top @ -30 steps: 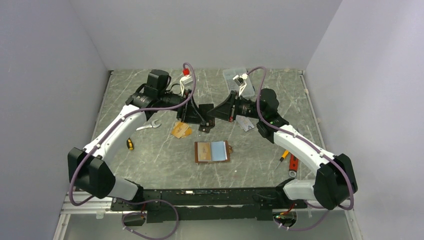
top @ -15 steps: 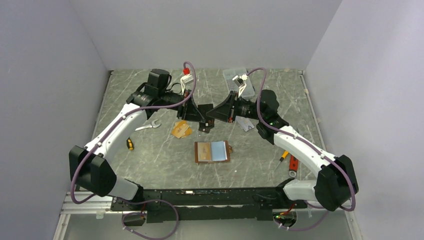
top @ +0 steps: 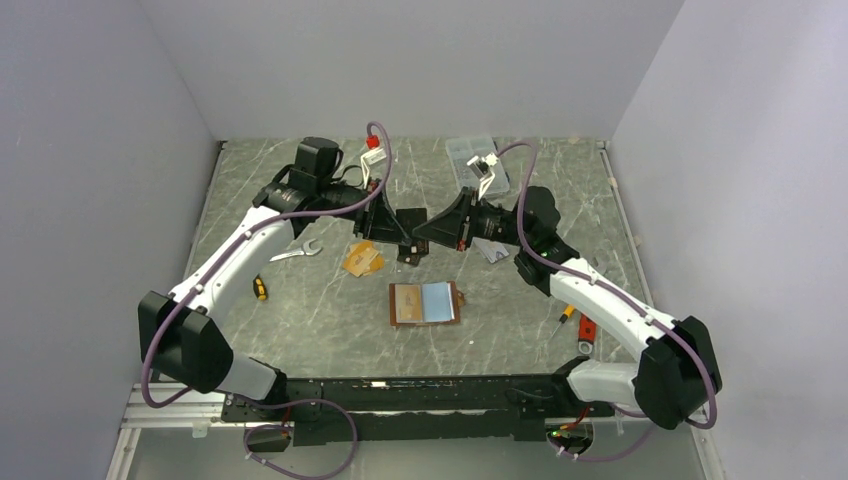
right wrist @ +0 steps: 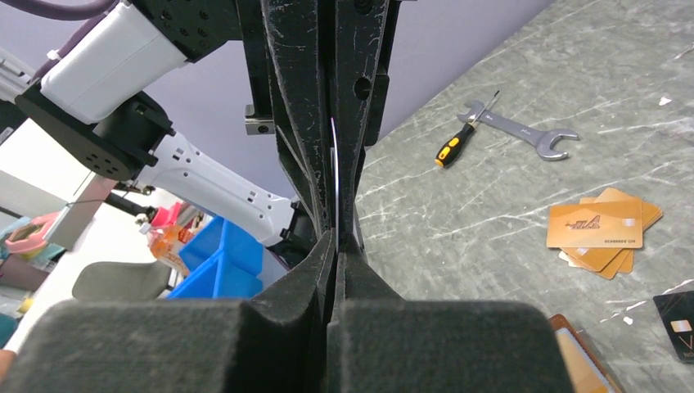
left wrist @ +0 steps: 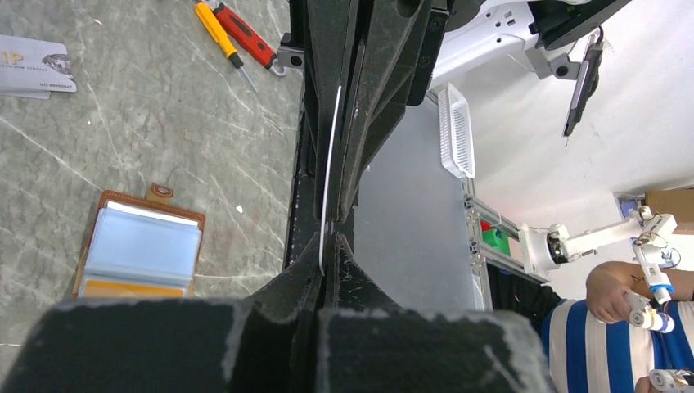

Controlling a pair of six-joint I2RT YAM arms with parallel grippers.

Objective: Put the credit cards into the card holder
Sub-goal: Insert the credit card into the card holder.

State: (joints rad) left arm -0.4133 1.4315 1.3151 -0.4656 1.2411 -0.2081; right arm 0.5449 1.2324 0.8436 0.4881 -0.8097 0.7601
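Top external view: two arms meet in the air beyond the open holder (top: 436, 301), sharing one card (left wrist: 331, 155) between them, as the job of filling the holder sits at a handover.

The danger here is the shared grip. With both sets of jaws clamped on the same thin card, a pull by either arm before the other lets go would likely bend it or drag it askew in the pads. If both let go together, it would drop to the table beyond the holder. The left wrist view shows the card edge-on, with only a short end caught in that arm's fingertips. A hold that shallow could let the card pivot on the way down, and it would then meet the pale blue pocket at a slant and jam at the lip.

The left gripper (left wrist: 326, 250) is closed tight on the near end of the card. The right gripper (right wrist: 337, 246) is closed as well, its fingers lying along the card's two faces from the opposite side. The card's colour cannot be told, since only its pale edge shows.

The holder lies flat and spread open, nearer the arm bases than the grippers. The orange cards (top: 362, 260) lie in a loose stack beyond it to the left. A black card (right wrist: 678, 326) lies just beyond its far edge, and a silver card (left wrist: 33, 64) rests beyond it to the right.
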